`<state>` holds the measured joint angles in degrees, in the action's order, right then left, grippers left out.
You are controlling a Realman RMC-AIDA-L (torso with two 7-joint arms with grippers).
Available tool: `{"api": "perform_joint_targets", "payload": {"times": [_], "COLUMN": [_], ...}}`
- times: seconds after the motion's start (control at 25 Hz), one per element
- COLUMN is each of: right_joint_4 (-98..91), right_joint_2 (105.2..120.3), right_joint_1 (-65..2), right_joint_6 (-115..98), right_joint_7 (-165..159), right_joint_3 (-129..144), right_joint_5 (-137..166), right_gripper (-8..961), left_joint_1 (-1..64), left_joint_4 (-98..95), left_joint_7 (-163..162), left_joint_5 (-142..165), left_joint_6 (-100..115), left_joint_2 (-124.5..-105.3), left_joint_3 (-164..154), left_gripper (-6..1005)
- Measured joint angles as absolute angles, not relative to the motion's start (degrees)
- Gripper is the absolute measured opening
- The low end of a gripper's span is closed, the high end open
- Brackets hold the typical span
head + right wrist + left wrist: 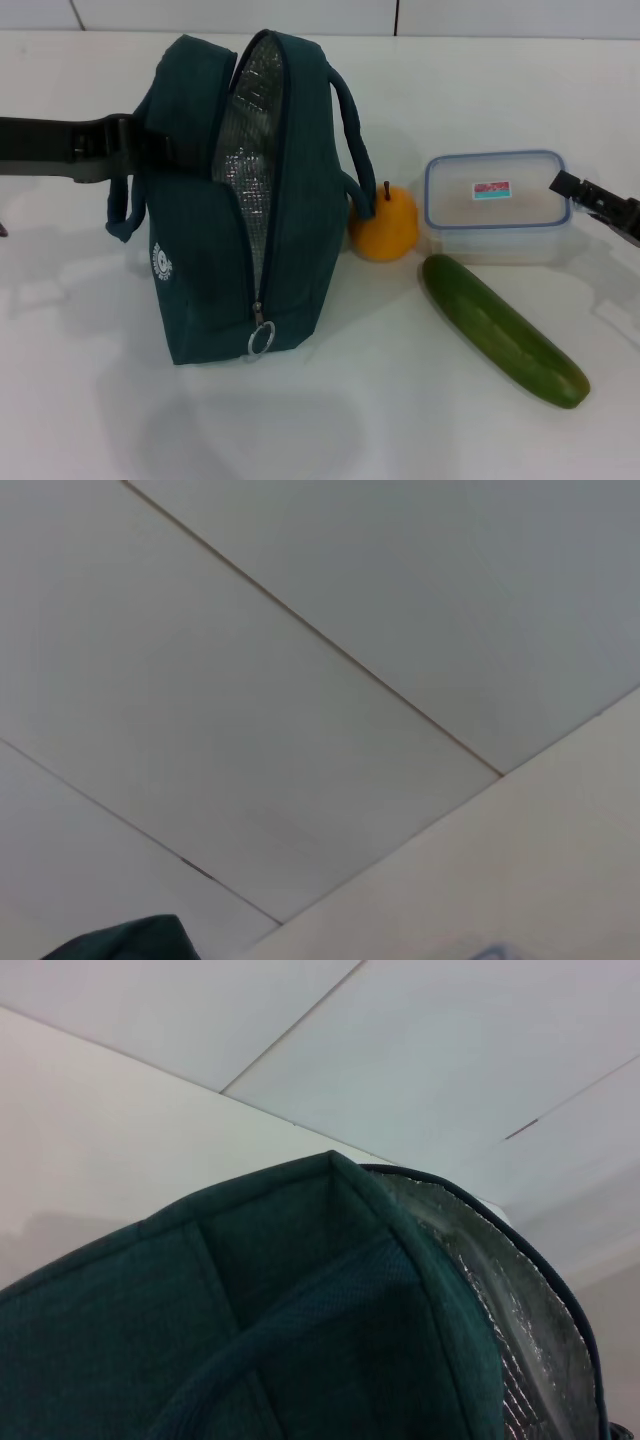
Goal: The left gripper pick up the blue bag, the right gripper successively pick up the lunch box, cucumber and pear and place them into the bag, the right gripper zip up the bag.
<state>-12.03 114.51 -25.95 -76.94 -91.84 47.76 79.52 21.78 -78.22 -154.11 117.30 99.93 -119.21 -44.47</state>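
At table's right edge, your black right gripper (585, 195), fingers' state untellable, sat beside the clear blue-rimmed plastic lunch box (497, 206), nearer than your left gripper (130, 150) clamping the teal fabric bag (250, 200).

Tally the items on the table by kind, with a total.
Bags: 1, the blue bag
Containers: 1, the lunch box
Produce: 2, the pear and the cucumber
Total: 4
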Motion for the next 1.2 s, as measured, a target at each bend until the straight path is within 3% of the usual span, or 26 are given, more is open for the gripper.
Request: {"api": "perform_joint_targets", "payload": {"times": [0.36,1.2], "right_joint_4": [-12.09,-11.72], "right_joint_2": [114.70,115.30], "right_joint_1": [-25.85,-26.81], "right_joint_6": [-77.23,-76.64], "right_joint_7": [-94.44,-101.30], "right_joint_3": [47.45,47.45], "right_joint_5": [78.41,75.75], "right_gripper": [534,475], "left_joint_1": [21.94,22.60], "left_joint_4": [-78.22,-75.35], "left_joint_7": [-154.08,-149.98], "left_joint_5": [117.24,117.23], "left_joint_6": [99.93,99.72], "left_joint_2": [-119.27,-118.98], "left_joint_3": [-44.47,-44.57], "left_gripper": [31,31]}}
